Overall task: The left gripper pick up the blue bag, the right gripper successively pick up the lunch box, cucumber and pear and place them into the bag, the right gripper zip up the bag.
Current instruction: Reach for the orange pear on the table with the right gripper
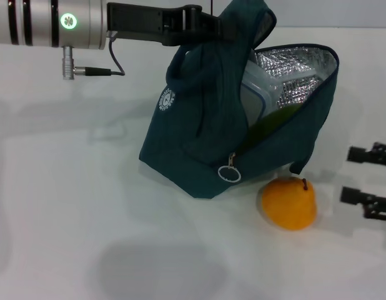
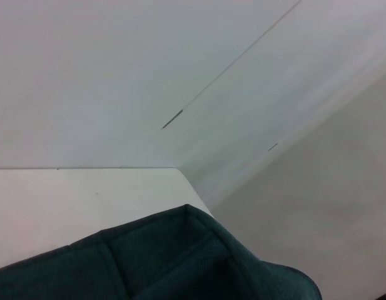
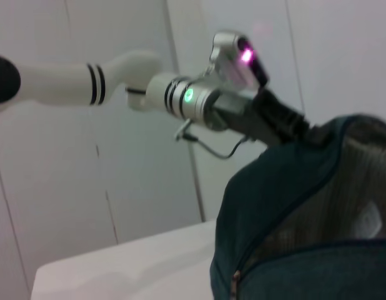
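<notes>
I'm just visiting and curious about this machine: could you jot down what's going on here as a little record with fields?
Left pincer: shut on the blue bag, holding its top up
Bag: unzipped, foil lining showing
Inside bag: lunch box and cucumber
Pear: on the table, beside the bag
Right pincer: open, to the right of the pear, holding nothing

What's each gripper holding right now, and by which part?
The left gripper holds the dark teal fabric lunch bag by the fabric at its top edge. The right gripper is open, holding nothing.
</notes>
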You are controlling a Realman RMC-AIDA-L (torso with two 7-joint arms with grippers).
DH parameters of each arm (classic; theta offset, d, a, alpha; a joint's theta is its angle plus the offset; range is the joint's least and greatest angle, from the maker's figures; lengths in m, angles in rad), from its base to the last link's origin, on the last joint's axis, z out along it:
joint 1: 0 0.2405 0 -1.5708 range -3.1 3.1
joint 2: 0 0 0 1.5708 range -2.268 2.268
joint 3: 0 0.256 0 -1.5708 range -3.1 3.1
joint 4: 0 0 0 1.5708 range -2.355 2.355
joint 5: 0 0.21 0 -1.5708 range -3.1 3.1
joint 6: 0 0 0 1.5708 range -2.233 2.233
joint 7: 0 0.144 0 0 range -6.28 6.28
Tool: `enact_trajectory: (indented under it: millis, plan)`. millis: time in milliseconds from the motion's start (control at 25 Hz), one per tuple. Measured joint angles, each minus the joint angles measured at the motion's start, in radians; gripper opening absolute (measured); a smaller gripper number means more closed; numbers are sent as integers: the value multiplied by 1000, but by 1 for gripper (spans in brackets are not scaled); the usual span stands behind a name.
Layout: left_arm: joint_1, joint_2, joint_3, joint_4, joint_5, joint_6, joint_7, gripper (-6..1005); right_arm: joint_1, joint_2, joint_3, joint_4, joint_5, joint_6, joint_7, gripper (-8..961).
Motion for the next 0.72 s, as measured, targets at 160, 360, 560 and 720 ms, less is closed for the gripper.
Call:
enact_trajectory:
  millis: [160, 360, 560, 720]
  plan:
    - [5, 1, 0, 0, 0, -1, 4, 61, 12, 16, -60, 4, -3, 52, -2, 653]
    - [9, 3, 0, 0, 0, -1, 12, 61, 37, 21, -101, 32, 2, 88, -3, 634]
    - [10, 5, 0, 0, 0, -1, 23, 61, 58, 22, -101, 65, -2, 119, -13, 564]
    - [9, 6, 0, 0, 0, -3, 27, 62, 71, 23, -102, 77, 2, 137, -16, 481]
